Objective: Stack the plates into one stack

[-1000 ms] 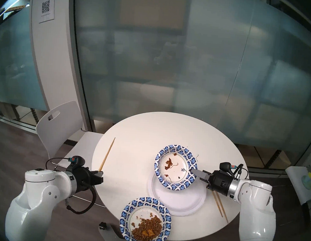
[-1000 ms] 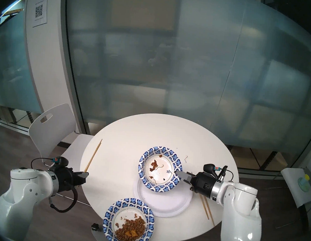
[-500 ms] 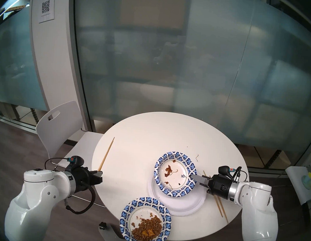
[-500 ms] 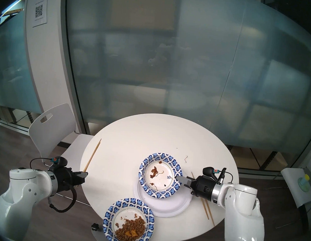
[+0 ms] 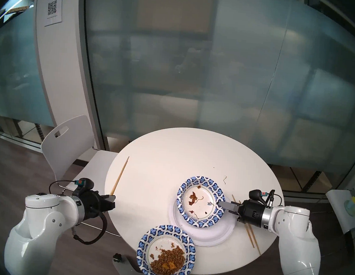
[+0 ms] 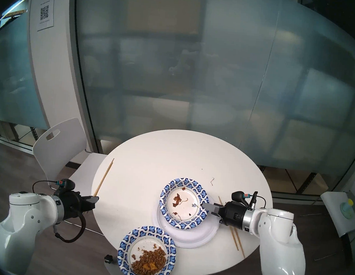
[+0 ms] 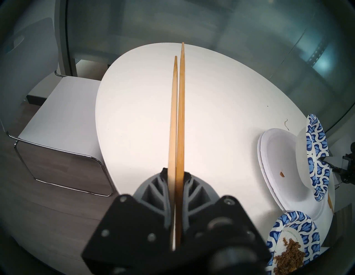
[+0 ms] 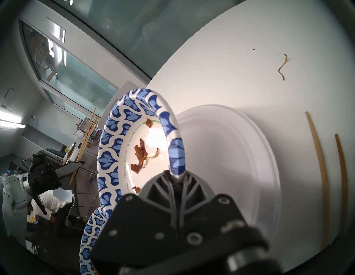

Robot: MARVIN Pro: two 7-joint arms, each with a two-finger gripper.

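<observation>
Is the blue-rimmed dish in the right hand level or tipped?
Tipped. The right hand pinches the blue-rimmed dish by its rim, and the left wrist view shows it standing steeply on edge above the white plates.

The held patterned dish covers the far part of the white plates. Right-side chopsticks run under the right gripper, middles hidden.

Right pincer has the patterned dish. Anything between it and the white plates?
Nothing visible. The right pincer grips the rim of the patterned dish, tilted over the white plates. Only a small crumb lies on them. The loose chopsticks lie beside them.
</observation>
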